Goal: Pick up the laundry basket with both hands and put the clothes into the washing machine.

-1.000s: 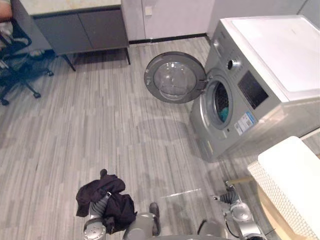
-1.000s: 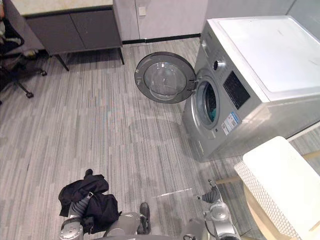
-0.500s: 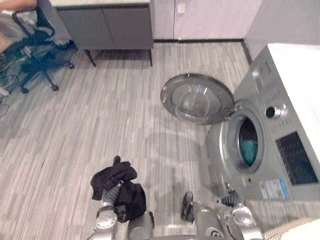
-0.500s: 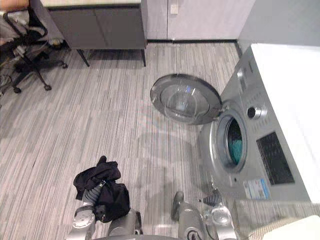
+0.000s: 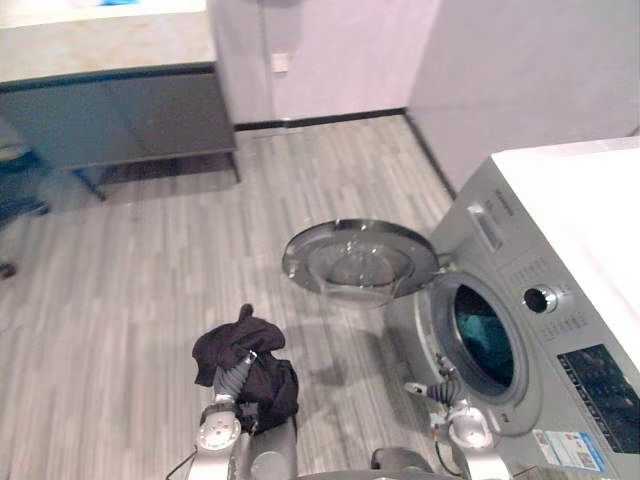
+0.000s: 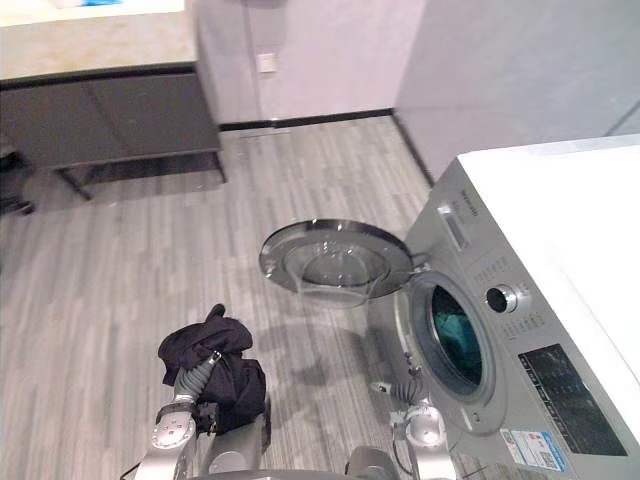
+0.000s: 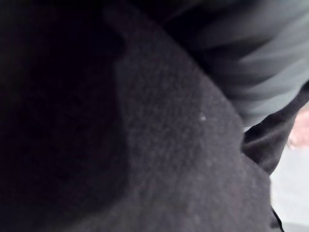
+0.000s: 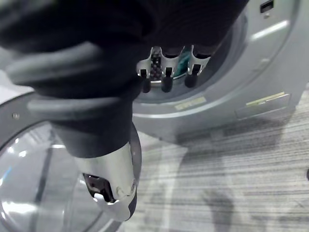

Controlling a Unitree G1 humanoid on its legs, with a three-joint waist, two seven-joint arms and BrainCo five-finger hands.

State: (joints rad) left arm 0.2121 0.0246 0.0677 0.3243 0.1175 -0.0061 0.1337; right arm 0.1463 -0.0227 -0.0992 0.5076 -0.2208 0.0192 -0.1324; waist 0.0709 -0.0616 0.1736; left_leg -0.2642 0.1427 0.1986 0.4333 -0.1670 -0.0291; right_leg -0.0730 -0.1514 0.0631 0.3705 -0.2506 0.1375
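Note:
A black garment (image 5: 243, 365) is bunched over my left hand (image 5: 237, 378), held off the floor at the lower left; in the left wrist view the dark cloth (image 7: 145, 145) covers the hand. The silver washing machine (image 5: 520, 290) stands at the right with its round door (image 5: 360, 262) swung wide open. A teal cloth lies inside the drum (image 5: 483, 335). My right hand (image 5: 436, 388) hangs just in front of the drum opening, its fingers (image 8: 166, 79) relaxed with nothing in them.
A grey cabinet (image 5: 110, 115) with a pale countertop stands against the back wall at the left. Striped wood floor (image 5: 150, 260) spreads between it and the washer. The open door juts out over the floor ahead of me.
The whole view has shifted as the camera moved; the washer's drum opening now lies close before my right hand. The black garment stays bunched on my left hand.

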